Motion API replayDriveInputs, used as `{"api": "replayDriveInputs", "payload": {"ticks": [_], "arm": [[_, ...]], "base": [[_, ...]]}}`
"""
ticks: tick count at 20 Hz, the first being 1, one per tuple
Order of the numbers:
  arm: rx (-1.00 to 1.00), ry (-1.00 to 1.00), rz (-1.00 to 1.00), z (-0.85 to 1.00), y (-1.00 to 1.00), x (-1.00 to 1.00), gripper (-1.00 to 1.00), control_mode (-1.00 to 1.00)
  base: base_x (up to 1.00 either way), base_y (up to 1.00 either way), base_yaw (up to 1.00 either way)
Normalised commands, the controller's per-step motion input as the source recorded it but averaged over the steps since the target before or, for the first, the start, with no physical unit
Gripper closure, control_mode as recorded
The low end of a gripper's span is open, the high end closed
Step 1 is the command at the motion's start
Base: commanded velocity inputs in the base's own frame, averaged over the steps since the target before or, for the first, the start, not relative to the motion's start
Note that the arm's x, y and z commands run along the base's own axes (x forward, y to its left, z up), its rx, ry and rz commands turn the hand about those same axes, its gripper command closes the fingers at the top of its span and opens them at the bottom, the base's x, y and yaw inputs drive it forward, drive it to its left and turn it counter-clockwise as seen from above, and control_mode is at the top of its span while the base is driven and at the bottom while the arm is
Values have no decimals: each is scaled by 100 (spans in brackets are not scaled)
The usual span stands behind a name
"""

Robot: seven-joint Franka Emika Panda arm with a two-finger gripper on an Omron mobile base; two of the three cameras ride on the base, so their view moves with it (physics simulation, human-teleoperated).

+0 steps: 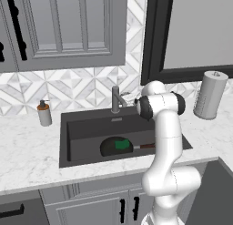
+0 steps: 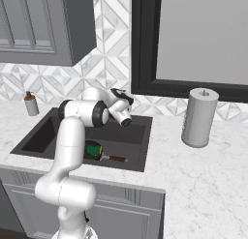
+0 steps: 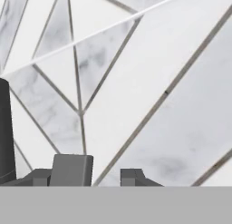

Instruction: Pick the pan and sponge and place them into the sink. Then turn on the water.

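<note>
The black pan lies in the sink, its reddish handle pointing right. The green sponge rests on the pan. From the right, the pan's handle and the sponge show in the sink below my arm. My gripper is raised over the sink's back edge by the grey faucet, pointing at the tiled wall. In the hand view my gripper has its fingertips wide apart, with part of the grey faucet seen between them. Water is out of view.
A soap dispenser stands on the marble counter left of the sink. A paper towel roll stands at the right. A dark-framed window and grey wall cabinets hang above the counter.
</note>
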Motion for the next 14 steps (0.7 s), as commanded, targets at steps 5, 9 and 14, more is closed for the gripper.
{"api": "replayDriveInputs", "payload": {"ticks": [5,9,14], "arm": [[0,0,-2,-8,-87,14,100,-100],[0,0,-3,-4,-98,23,100,-100],[0,0,-4,-18,-100,22,100,-100]], "base": [[0,0,0],[0,0,0],[0,0,0]]}}
